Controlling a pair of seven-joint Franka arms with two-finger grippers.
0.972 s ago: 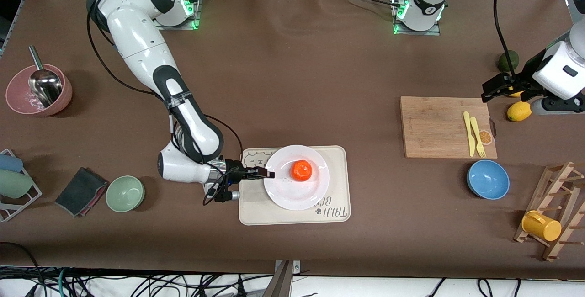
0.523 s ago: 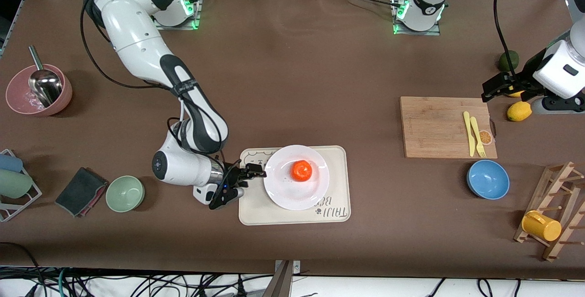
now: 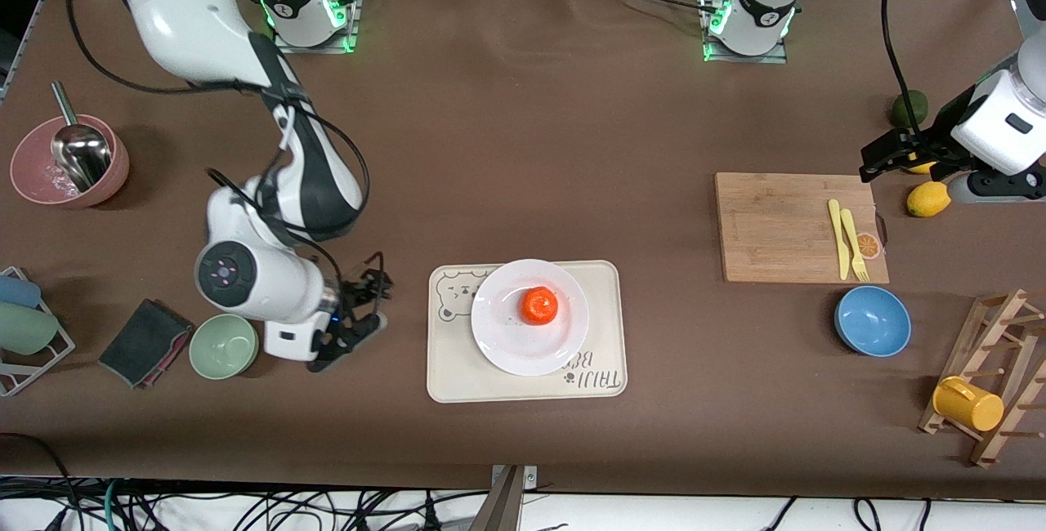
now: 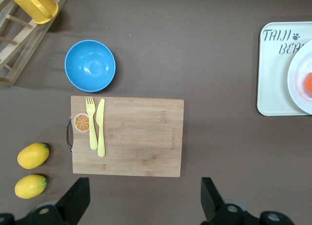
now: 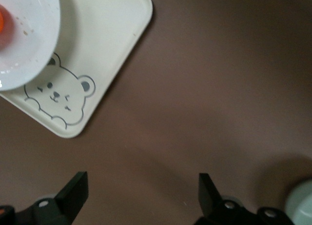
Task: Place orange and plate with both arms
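orange (image 3: 539, 305) on white plate (image 3: 507, 347) on tray (image 3: 449, 376), right gripper (image 3: 369, 302) released beside tray, left gripper (image 3: 878, 157) released

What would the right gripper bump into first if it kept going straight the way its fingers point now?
Probably the bare brown table. The open right gripper points down at the table between the green bowl and the bear tray; nothing shows between its fingers, though its height is unclear.

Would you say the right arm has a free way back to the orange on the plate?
Probably yes: the right gripper, jaws open, hangs beside the tray, and nothing stands between it and the orange on the plate.
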